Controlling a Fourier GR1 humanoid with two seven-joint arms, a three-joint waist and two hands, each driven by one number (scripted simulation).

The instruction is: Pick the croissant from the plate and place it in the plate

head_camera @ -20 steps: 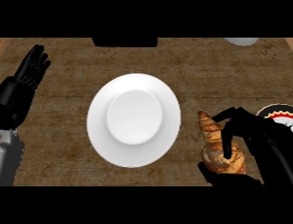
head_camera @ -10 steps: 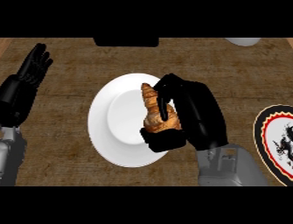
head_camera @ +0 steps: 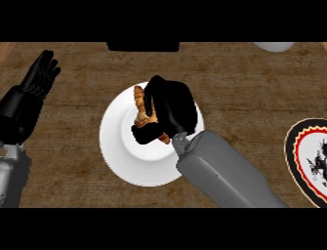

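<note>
A golden-brown croissant (head_camera: 146,105) is over the middle of the plain white plate (head_camera: 123,156), with my right hand (head_camera: 172,108) curled round it from the right and covering most of it. Whether it touches the plate I cannot tell. A patterned plate (head_camera: 318,163) with a red and black rim and a dragon figure lies at the right edge, with nothing on it. My left hand (head_camera: 23,105) rests open at the left, fingers up, well apart from the white plate.
The counter is dark wood with lighter wooden strips at the far left and right. A black object (head_camera: 142,46) sits at the back centre and part of a white dish (head_camera: 273,46) at the back right.
My right hand has carried the croissant leftward from beside the patterned plate to over the white plate's middle. The left hand has barely moved.
</note>
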